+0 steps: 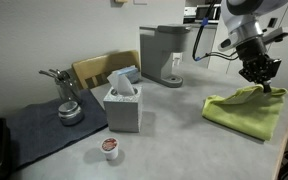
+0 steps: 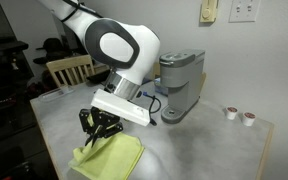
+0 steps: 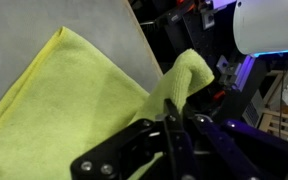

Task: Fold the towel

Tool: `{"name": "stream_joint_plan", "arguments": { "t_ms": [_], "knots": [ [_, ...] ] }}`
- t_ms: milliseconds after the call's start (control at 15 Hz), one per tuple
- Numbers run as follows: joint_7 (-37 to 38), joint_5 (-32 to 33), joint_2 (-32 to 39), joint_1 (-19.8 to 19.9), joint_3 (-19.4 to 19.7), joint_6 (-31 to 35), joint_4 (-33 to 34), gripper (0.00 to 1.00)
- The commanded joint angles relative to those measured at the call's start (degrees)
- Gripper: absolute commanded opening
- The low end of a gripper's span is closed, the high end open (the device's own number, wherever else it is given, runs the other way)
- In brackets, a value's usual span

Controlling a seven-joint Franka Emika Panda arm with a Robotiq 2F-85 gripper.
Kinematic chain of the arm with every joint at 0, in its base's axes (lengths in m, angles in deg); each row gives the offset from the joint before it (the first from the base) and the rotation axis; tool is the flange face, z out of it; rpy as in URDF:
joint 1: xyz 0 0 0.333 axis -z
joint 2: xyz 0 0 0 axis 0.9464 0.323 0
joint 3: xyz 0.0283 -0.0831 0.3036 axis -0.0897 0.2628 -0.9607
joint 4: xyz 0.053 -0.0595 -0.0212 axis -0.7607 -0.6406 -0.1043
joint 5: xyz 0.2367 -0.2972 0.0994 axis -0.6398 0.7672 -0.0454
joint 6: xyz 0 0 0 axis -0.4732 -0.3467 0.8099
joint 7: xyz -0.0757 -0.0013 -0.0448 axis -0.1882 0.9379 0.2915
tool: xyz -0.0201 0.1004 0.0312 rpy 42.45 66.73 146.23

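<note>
One tool [image 3: 172, 108] tight on towel [image 3: 74, 100] corner, grey tabletop [image 1: 179, 110] w/ coffee machine [image 1: 164, 50], white wall [image 1: 64, 30]

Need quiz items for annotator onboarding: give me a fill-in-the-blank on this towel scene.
1. The gripper is ____ on a corner of the towel.
2. The towel's colour is yellow-____.
3. The white coffee pod stands on the table close to the ____ box.
Missing words: shut; green; tissue.

Claw [image 3: 172, 110] pinching lifted towel [image 3: 74, 100] corner.
</note>
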Motion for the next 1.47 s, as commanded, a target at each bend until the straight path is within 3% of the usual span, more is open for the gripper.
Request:
{"name": "stream_joint_plan", "arguments": {
  "t_ms": [0, 133, 667, 933, 1400],
  "knots": [
    [1.0, -0.1, 1.8, 1.2, 0.2, -1.4, 2.3, 0.34],
    [1.4, -0.1, 2.3, 1.5, 0.3, -1.4, 2.8, 0.42],
    [2.2, -0.4, 3.0, 2.5, 0.4, -1.6, 3.8, 0.98],
    [6.4, 1.2, 0.3, 2.5, 1.6, -2.3, 3.7, 1.00],
    [27.7, 13.4, -7.9, 0.8, 3.7, -0.8, 2.6, 1.00]
  ]
}}
